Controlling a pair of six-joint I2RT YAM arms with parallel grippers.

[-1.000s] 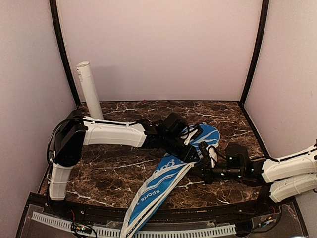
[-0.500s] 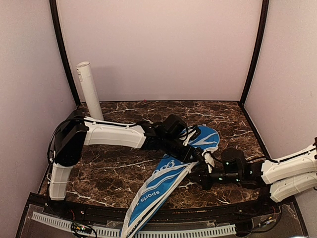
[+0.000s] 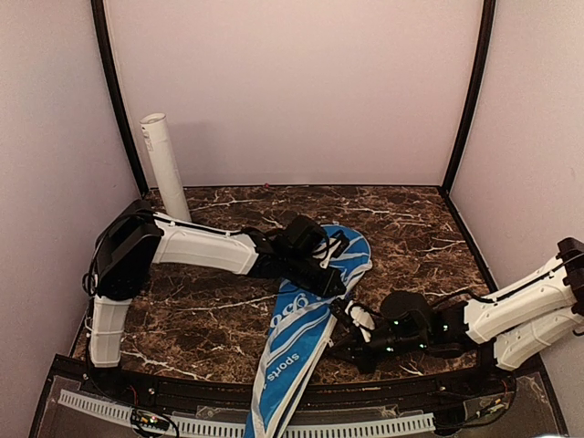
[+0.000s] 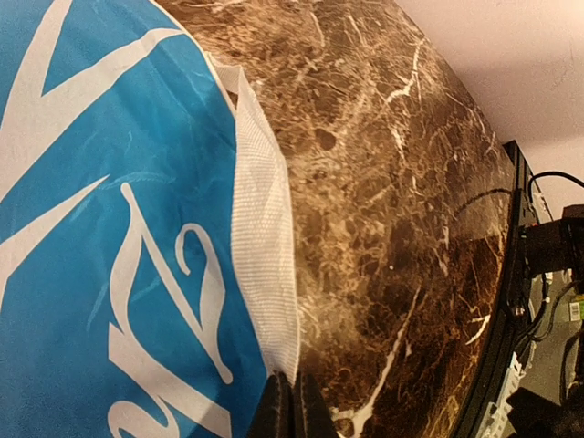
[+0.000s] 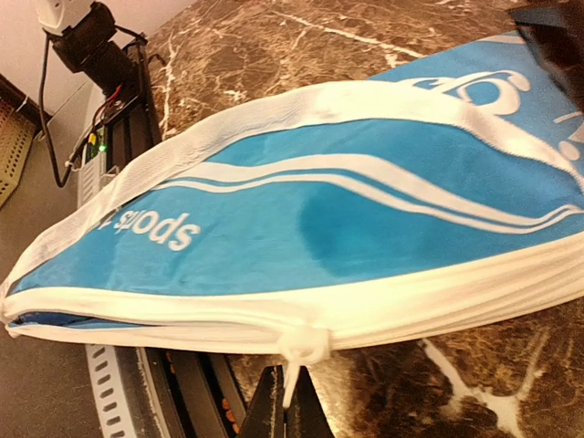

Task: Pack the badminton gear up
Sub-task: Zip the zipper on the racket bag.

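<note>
A dark brown marble worktop point(image 3: 411, 219) with white veins fills a booth of plain pale walls point(image 3: 292, 91), with black posts point(image 3: 114, 91) running up the two back corners. A black rail and a white perforated strip point(image 3: 109, 408) run along the near edge.

In the back left corner the long white tube point(image 3: 164, 169) stands on end, tilted against the wall, its foot close beside the left arm.

The big blue cover point(image 3: 306, 324) lies flat and slantwise across the middle of the worktop, its broad end towards the centre and its narrow end hanging out over the rail and the strip. The left arm reaches over the cover's broad end, hiding part of it from above. The left pincer point(image 4: 287, 411) is pressed together on the white mesh edging of the cover. The right pincer point(image 5: 285, 401), low at the cover's right side, is closed on a small white tab point(image 5: 303, 349) hanging from the white seam.

White lettering on the narrow end reads "sports"; the larger white script nearer the broad end cannot be made out
</note>
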